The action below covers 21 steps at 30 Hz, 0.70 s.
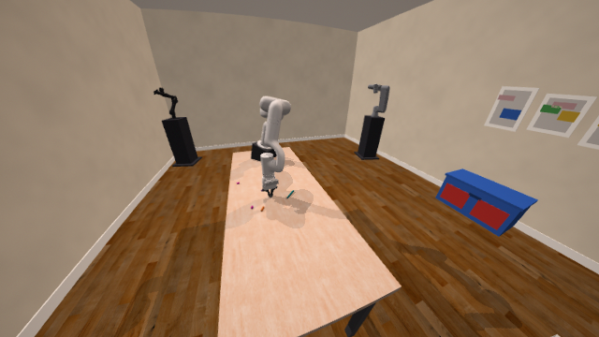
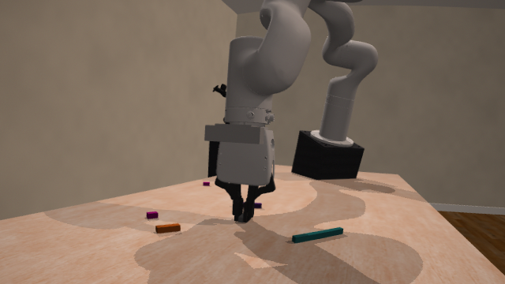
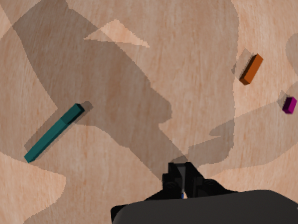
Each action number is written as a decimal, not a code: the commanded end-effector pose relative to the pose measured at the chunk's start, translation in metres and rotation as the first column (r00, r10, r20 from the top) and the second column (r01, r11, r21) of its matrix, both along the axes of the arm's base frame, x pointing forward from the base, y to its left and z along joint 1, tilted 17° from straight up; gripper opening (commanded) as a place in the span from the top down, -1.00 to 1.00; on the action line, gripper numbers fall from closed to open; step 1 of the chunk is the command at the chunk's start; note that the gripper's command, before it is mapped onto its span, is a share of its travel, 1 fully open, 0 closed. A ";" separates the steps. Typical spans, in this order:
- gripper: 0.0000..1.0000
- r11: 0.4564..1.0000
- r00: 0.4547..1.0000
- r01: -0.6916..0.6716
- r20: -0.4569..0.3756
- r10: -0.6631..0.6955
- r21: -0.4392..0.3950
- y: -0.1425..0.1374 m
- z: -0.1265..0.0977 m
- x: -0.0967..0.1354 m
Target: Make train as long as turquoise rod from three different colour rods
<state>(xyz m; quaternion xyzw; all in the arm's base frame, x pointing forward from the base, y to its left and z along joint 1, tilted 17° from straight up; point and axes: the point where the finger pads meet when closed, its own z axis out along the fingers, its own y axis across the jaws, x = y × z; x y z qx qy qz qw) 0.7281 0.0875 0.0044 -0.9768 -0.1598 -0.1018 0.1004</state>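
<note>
The turquoise rod (image 2: 317, 235) lies flat on the table to the right of my gripper; it also shows in the wrist view (image 3: 55, 132) and in the top view (image 1: 290, 194). An orange rod (image 2: 167, 228) (image 3: 252, 70) and a magenta rod (image 2: 151, 214) (image 3: 289, 104) lie to the left. Another magenta rod (image 2: 206, 183) lies further back. A small purple-looking rod (image 2: 257, 205) lies just behind the fingers. My gripper (image 2: 242, 216) (image 3: 178, 174) points straight down with its tips at the table. It is shut on a small rod that looks grey and is mostly hidden by the fingers.
The arm's black base (image 2: 327, 159) stands at the back of the table. The table's right edge (image 2: 446, 221) runs well away from the turquoise rod.
</note>
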 end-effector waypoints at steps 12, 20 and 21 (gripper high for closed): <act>0.92 1.000 1.000 0.000 0.002 0.000 0.000 0.000 0.001 0.001; 0.84 1.000 1.000 0.000 0.002 0.000 0.000 0.000 0.001 0.001; 0.76 1.000 1.000 0.000 0.002 0.000 0.000 0.000 0.001 0.001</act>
